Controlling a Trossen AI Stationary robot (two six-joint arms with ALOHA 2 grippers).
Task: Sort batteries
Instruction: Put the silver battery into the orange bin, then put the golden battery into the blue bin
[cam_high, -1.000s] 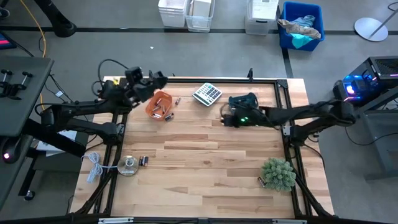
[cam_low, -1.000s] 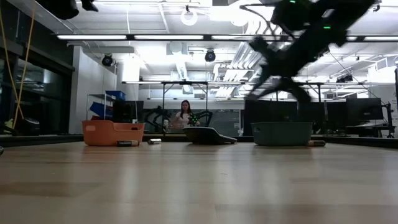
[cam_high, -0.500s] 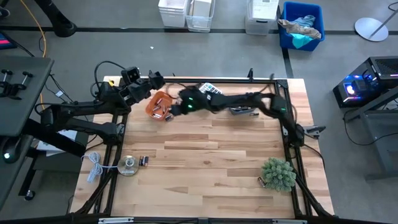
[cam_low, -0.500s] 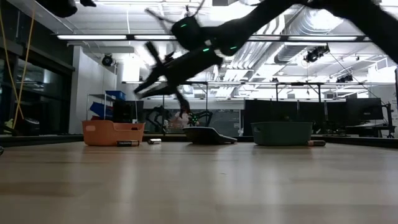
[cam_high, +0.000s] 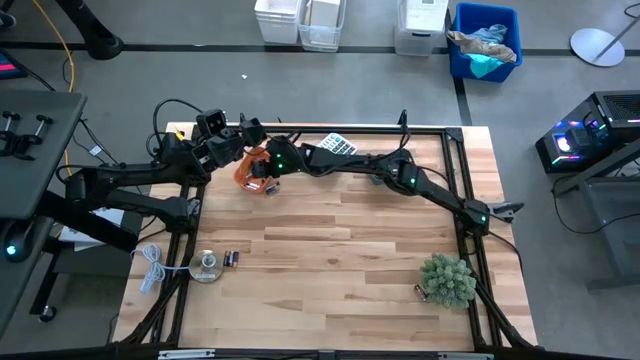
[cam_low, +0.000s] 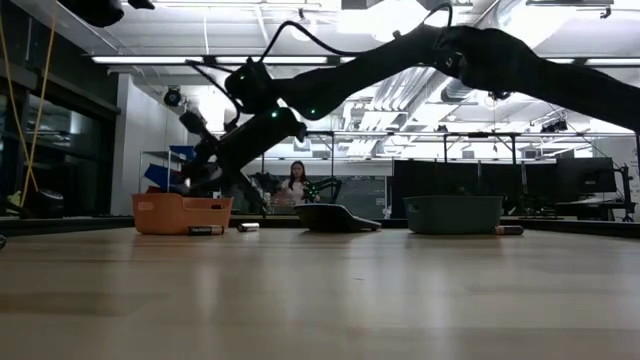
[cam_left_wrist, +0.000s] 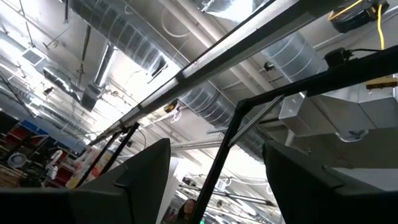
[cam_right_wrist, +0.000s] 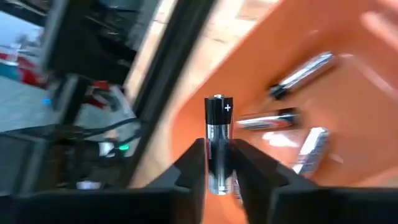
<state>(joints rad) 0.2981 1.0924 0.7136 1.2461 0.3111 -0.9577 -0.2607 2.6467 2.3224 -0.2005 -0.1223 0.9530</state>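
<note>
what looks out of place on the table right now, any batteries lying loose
Yes. A few batteries lie loose on the wood beside the round disc object, near the table's front left, and one by the green plant. The right gripper holds a battery over the orange bowl, not yet dropped.

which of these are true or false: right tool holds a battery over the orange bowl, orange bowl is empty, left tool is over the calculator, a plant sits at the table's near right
1. The right tool holds a battery over the orange bowl. True.
2. The orange bowl is empty. False: several batteries lie in it.
3. The left tool is over the calculator. False: it hangs beside the orange bowl, at the table's far left.
4. A green plant sits near the table's near right corner. True.
</note>
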